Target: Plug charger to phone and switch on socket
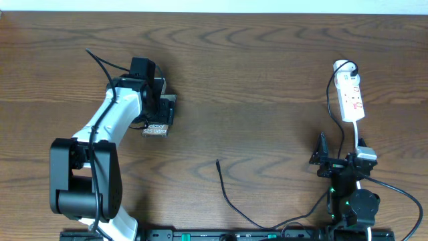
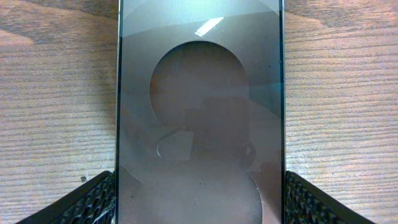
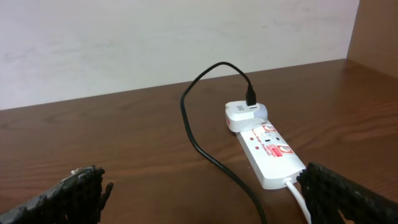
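**Surface.** Table [image 1: 267, 53], dark brown wood with a long grain. It fills the overhead view.

**Room.** Pale plain wall [image 3: 155, 37] rising behind the table's far edge. The overhead view catches it only as a thin strip along the top.

**Phone** [image 1: 155, 128]. Left half of the table, held just above it, mostly covered by the left arm's wrist. Its near end with the white lettering and part of its far end show from above.

**Left gripper** [image 1: 160, 107]. Set over the phone and clasping it.
- The left wrist view shows what the overhead hides: the glossy dark phone [image 2: 199, 124] filling the frame.
- A ribbed black finger [image 2: 93, 202] stands against each long edge.

**Socket** [image 1: 351, 97]. Far right of the table, lengthwise toward the wall.
- The right wrist view gives the detail of the socket [image 3: 270, 155]: red marks on its top.
- A white adapter [image 3: 245, 115] is plugged in at the far end.
- A white cord [image 3: 298, 193] leaves the near end.

**Charger** [image 1: 225, 191]. From above, its free tip lies on bare wood near the table's middle, well apart from the phone. The right wrist view shows the other end of the charger [image 3: 199, 140] looping up into the adapter.

**Right gripper** [image 1: 322, 155]. Near edge, short of the socket. Jaws spread wide, with nothing between the fingers [image 3: 68, 199].
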Robot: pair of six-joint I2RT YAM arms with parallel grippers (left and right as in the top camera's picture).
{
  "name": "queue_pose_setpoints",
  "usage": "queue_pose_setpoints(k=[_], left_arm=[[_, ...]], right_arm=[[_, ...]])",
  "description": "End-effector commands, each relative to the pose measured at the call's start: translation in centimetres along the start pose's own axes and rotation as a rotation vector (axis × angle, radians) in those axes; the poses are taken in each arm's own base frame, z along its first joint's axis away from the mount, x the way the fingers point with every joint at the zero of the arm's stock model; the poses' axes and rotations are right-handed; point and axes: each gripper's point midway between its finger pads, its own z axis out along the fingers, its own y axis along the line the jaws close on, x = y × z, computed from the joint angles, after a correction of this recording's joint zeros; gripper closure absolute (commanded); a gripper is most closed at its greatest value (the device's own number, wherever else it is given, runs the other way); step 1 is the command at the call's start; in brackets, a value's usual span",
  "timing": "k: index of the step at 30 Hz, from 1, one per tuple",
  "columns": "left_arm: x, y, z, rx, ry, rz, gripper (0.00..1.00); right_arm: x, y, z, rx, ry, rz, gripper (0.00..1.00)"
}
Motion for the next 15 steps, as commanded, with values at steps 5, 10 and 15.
queue_pose_setpoints(k=[5,10,15], left_arm=[[0.3,0.4,0.5,-0.015,0.015,0.001,0.92],[1.2,0.5,1.1,-0.016,0.033,-0.001,0.93],[2.2,0.7,2.3,-0.016,0.042,-0.001,0.93]], right_arm=[[0.0,0.0,0.0,0.002,-0.003,0.015,0.01],[0.0,0.0,0.0,0.002,-0.003,0.015,0.01],[0.0,0.0,0.0,0.002,-0.003,0.015,0.01]])
